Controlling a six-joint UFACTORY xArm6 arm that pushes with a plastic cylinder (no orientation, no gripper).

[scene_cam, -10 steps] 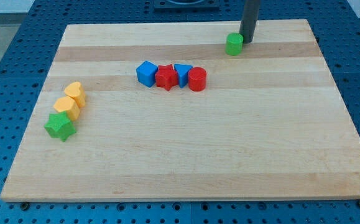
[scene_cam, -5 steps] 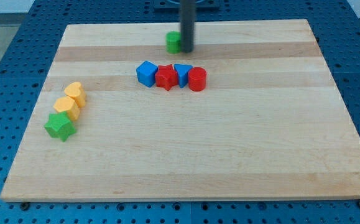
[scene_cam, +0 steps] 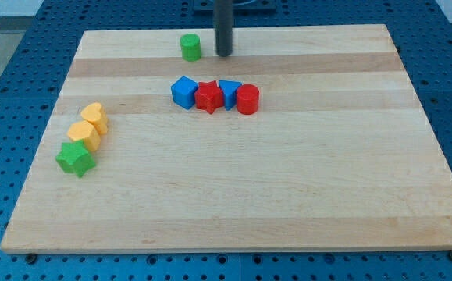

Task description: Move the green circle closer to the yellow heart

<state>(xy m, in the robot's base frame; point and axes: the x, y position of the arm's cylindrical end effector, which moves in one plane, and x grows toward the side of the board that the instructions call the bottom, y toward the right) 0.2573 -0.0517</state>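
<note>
Green circle apart from my tip, far edge of the board.

My tip [scene_cam: 224,55] stood just right of the green circle [scene_cam: 190,48], not touching it; a bare rod, it had no jaws to open or clench. The yellow heart [scene_cam: 94,117] lay well apart, near the left edge, beside a yellow block [scene_cam: 83,134] and green star [scene_cam: 75,158].

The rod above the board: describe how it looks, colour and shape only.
A straight, smooth, dark grey cylinder, the same width all along, entering from the view's top. My tip is blunt and flat-ended. No cables, markings or pincer show on it; whatever it mounts to is cut off above the frame.
</note>
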